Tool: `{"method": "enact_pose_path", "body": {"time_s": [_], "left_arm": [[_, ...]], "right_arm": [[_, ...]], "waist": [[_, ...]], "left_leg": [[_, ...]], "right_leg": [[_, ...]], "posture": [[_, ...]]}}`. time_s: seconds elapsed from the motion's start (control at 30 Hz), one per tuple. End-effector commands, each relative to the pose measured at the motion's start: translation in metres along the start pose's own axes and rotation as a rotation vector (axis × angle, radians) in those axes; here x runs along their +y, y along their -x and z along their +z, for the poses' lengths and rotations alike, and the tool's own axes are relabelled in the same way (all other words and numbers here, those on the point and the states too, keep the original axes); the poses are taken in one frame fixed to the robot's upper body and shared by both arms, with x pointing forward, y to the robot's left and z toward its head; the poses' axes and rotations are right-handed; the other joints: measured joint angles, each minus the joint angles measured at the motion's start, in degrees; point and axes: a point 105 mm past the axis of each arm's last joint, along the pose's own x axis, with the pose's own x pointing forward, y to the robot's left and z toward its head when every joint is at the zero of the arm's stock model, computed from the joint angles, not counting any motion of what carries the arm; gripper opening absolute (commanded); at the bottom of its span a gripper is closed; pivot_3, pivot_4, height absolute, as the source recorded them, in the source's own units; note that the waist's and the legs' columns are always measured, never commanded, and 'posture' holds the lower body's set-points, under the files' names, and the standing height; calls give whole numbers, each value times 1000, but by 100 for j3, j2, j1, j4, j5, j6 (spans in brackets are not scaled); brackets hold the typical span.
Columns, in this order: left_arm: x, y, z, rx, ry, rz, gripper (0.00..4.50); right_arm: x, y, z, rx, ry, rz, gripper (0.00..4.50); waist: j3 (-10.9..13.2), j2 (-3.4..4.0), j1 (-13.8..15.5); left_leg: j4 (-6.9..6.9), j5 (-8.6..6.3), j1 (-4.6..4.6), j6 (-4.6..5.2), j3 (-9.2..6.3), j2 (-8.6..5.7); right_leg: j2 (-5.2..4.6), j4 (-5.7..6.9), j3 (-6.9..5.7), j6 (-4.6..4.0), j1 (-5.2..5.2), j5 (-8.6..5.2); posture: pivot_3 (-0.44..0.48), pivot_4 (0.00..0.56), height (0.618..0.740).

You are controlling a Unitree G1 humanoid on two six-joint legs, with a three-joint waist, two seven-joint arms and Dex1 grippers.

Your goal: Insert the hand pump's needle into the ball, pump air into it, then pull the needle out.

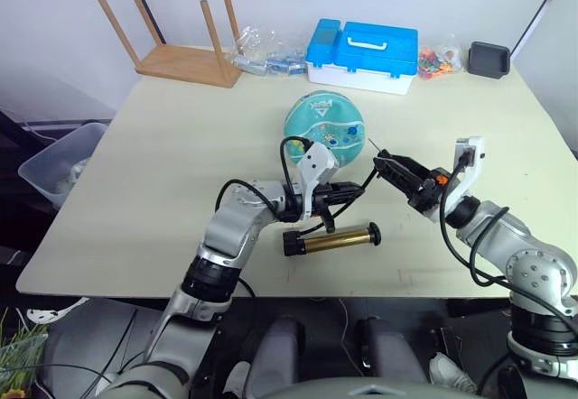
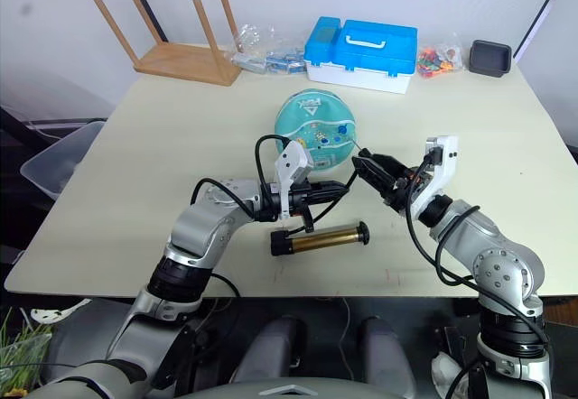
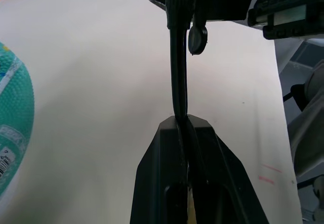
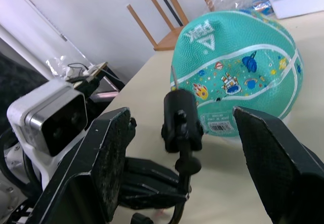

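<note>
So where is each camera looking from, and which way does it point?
Head eyes: look down over both arms at the table, ball and hand pump.
Left wrist: looks along the left gripper, shut on the hose.
Right wrist: looks between the open right gripper fingers at the ball.
Both wrist views share the hose's connector and the ball.

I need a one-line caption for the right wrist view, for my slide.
Open right gripper frames the hose's needle end, held up by the left gripper, before the teal ball.
</note>
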Motion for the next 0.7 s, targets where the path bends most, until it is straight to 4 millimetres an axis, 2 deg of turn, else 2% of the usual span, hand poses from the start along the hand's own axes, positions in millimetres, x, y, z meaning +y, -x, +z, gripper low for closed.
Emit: {"method": "enact_pose_path", "body": {"time_s": [0.03, 0.13, 0.23, 0.27, 0.3, 0.33, 0.6, 0.7], "left_arm": [[-6, 0, 14, -42, -38, -21, 0], [-7, 0, 14, -42, -36, -22, 0], [-7, -1, 14, -43, -36, -25, 0], [-7, -1, 14, -44, -37, -27, 0], [-7, -1, 14, -45, -37, -27, 0], [-7, -2, 14, -46, -36, -27, 0], [-9, -1, 15, -48, -41, -31, 0], [-11, -1, 14, -46, -43, -34, 0]], "right_arm": [[3, 2, 14, -62, 23, 8, 3405], [3, 2, 14, -65, 22, 5, 3405], [3, 1, 12, -50, 25, 7, 2543], [3, 1, 12, -47, 26, 8, 2104], [3, 0, 12, -47, 27, 8, 1449], [3, 0, 12, -47, 27, 9, 1070], [7, 2, 9, -25, 31, 24, 1070], [9, 2, 8, -12, 30, 36, 1971]], "waist": [[0, 0, 0], [0, 0, 1], [0, 0, 0], [0, 0, 0], [0, 0, 0], [0, 0, 0], [0, 0, 0], [0, 0, 0]], "left_leg": [[0, 0, 0, 0, 0, 0], [0, 0, 0, 0, 1, 0], [0, 0, 0, 0, 2, 0], [0, 0, 0, 0, 2, 0], [0, 0, 0, 0, 2, 0], [0, 0, 0, 0, 2, 0], [-1, 0, 0, 0, 2, 0], [-1, 0, 0, 0, 2, 0]], "right_leg": [[0, 0, 0, 0, 0, 0], [0, 0, 0, 0, 0, 0], [0, 0, 0, 0, 0, 0], [0, 0, 0, 0, 0, 0], [0, 0, 0, 0, 0, 0], [0, 0, 0, 0, 0, 0], [0, -2, 0, 0, 0, 0], [0, -2, 0, 0, 0, 0]], "posture": [[0, 150, 740], [0, 150, 740], [0, 150, 740], [0, 150, 740], [0, 150, 740], [0, 150, 740], [0, 150, 740], [0, 150, 740]]}}
